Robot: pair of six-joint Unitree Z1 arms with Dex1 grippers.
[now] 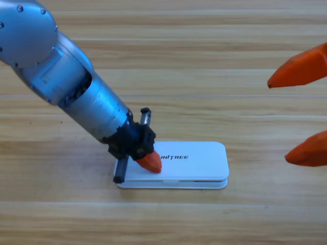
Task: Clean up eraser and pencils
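1. The case (196, 162) lies flat near the middle of the table (204, 61), lid down; only a thin seam shows along its near edge.
2. No eraser or pencils show anywhere on the wood. My guess is they are inside the closed case, though nothing here proves it.
3. The left gripper (149, 162) comes in from the upper left and points down onto the case's left end, its orange tip touching the lid just beside the printed name. Only one jaw tip is visible, so I cannot tell whether the jaws are spread or closed, and it does not seem to grasp anything — it looks to be pressing on the lid.
4. The right gripper (301, 115) waits at the right edge, well apart from the case, jaws spread wide and holding nothing.
5. Handling, as a judgement: the case looks like light, stiff, smooth plastic — likely to slide on the wood under a sideways push. Straight-down pressure suits it best. To lift it, the narrow ends or long edges offer the surest hold.
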